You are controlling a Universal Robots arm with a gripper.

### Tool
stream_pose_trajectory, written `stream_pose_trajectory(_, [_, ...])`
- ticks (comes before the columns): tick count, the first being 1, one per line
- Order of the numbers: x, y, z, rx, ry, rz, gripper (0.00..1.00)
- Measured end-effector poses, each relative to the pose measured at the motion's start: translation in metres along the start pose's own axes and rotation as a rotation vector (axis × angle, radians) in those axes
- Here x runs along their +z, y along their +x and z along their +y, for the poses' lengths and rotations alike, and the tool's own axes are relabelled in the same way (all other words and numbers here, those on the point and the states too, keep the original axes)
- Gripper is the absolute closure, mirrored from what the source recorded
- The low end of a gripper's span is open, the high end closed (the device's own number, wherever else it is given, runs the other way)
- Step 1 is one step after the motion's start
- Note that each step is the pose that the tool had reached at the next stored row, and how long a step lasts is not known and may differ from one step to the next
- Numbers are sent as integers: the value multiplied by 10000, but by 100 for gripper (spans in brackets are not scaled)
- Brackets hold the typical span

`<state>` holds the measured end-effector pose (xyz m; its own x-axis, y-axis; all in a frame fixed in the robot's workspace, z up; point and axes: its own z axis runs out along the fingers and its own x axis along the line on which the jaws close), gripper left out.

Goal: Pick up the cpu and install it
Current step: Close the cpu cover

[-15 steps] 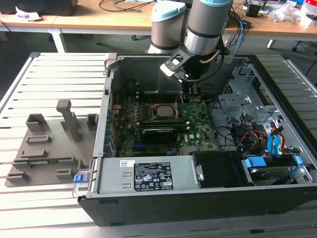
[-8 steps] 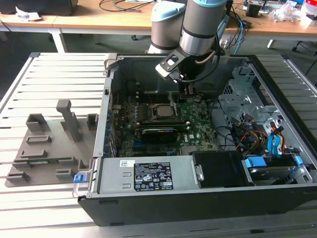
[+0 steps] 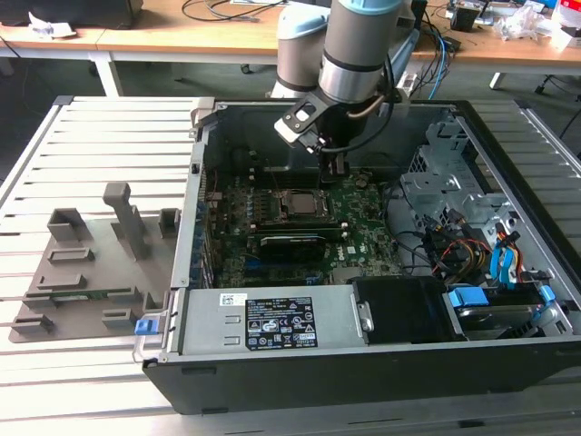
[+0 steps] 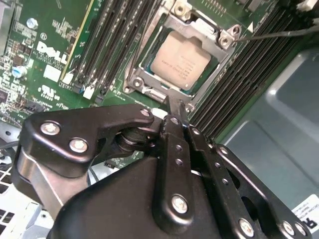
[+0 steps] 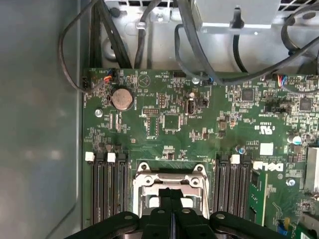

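My gripper (image 4: 175,103) was pinched narrow, fingers together and holding nothing, tips over the near edge of the socket frame (image 4: 199,24). The cpu (image 4: 182,60) lay flat inside that frame: one chip. Two banks of memory slots (image 4: 115,45) crowded it, one on each side. Further out, the case wall (image 5: 40,124) and looping cables (image 5: 192,40) hemmed the board. One coin battery (image 5: 122,98). Outside the case, one grey fixture plate (image 3: 82,272) sat on the slatted table (image 3: 100,136).
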<state>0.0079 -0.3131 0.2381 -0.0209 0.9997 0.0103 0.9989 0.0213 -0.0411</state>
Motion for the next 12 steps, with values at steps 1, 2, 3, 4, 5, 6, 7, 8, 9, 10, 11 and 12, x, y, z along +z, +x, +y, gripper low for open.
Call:
stream_pose_trajectory(1, [4, 1, -20, 0, 0, 1, 89])
stream_pose_trajectory(2, [9, 1, -45, 0, -1, 1, 89])
stream_pose_trajectory(3, [15, 2, -74, 0, -1, 2, 89])
stream_pose_trajectory(4, [22, 2, -102, -1, -2, 3, 89])
stream_pose_trajectory(5, [34, 3, -137, 0, -1, 1, 89])
stream_pose_trajectory(6, [44, 3, -159, 0, -1, 2, 89])
stream_pose_trajectory(7, [49, 3, -171, -1, -1, 2, 89])
stream_pose_trajectory(8, [55, 4, -183, 0, -1, 2, 89])
stream_pose_trajectory(9, [66, 4, -204, -1, 0, 1, 89])
stream_pose_trajectory(10, [78, 4, -221, 0, -1, 2, 89])
stream_pose_trajectory(11, [88, 4, -231, 0, -1, 2, 89])
stream_pose_trajectory(12, [109, 4, -251, 0, -1, 2, 89])
